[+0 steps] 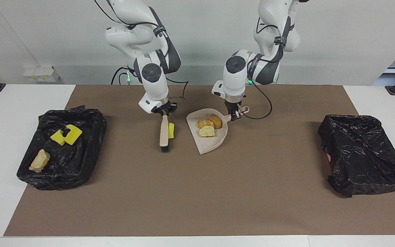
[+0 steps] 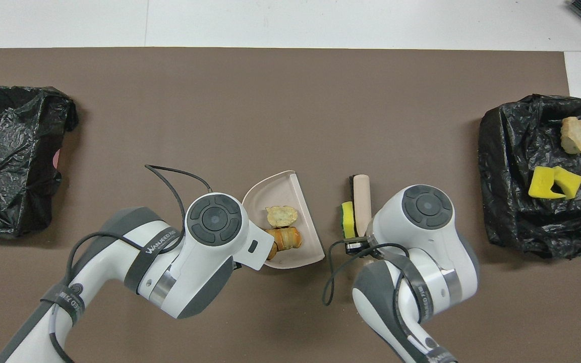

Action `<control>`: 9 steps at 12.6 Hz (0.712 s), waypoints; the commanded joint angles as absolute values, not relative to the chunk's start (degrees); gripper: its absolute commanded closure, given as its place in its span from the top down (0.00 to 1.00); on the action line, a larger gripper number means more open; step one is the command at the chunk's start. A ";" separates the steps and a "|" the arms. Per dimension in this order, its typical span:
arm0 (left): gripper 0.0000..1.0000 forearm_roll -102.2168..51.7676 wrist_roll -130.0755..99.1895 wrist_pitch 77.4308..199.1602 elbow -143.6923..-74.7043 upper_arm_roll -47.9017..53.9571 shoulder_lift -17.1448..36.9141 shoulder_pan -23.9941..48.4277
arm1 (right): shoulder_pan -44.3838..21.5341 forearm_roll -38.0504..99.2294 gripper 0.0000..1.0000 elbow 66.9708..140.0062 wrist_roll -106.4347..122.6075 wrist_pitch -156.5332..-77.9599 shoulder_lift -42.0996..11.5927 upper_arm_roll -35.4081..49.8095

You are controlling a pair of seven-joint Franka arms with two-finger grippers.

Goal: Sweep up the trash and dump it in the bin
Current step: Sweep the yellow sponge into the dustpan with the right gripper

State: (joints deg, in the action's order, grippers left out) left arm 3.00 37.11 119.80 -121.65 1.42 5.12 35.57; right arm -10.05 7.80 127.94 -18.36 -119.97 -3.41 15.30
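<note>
Dustpan (image 1: 207, 137) served as the marker near the middle of the brown mat (image 1: 197, 192) on the tabletop (image 1: 12, 103). It was beige, lay flat on the mat, and three golden-brown and pale bread pieces (image 1: 209, 126) sat in it, close to its handle end. The left claw (image 1: 234, 117) was clamped shut on the dustpan's handle, at the end of the pan nearer to the robots.

Just beside the dustpan, toward the right arm's end of the tabletop, a beige brush (image 1: 164, 133) stood on the mat with its dark bristles down. The right claw (image 1: 163, 112) was closed on the brush's handle at the end nearer to the robots. A yellow sponge chunk (image 1: 171, 130) lay between the brush and the dustpan, touching the brush's side and a little apart from the pan's open edge.

Well apart from the dustpan, at the right arm's end of the tabletop, a bin lined with a black bag (image 1: 62, 151) held two bright yellow sponge chunks (image 1: 66, 135) and one pale bread piece (image 1: 39, 160). A second black-lined bin (image 1: 363, 154) stood well apart from the dustpan at the left arm's end; in the overhead view no scraps showed on its crumpled bag.
</note>
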 commanded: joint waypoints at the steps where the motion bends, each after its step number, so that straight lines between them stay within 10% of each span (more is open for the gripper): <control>1: 0.00 3.87 37.71 120.32 -124.01 1.05 3.16 35.42 | -12.39 14.99 0.00 123.85 -18.28 -119.27 -6.24 15.38; 9: 0.00 3.78 42.34 120.67 -123.84 0.97 3.43 33.67 | -12.66 23.20 0.00 121.64 -14.06 -109.79 -0.98 14.68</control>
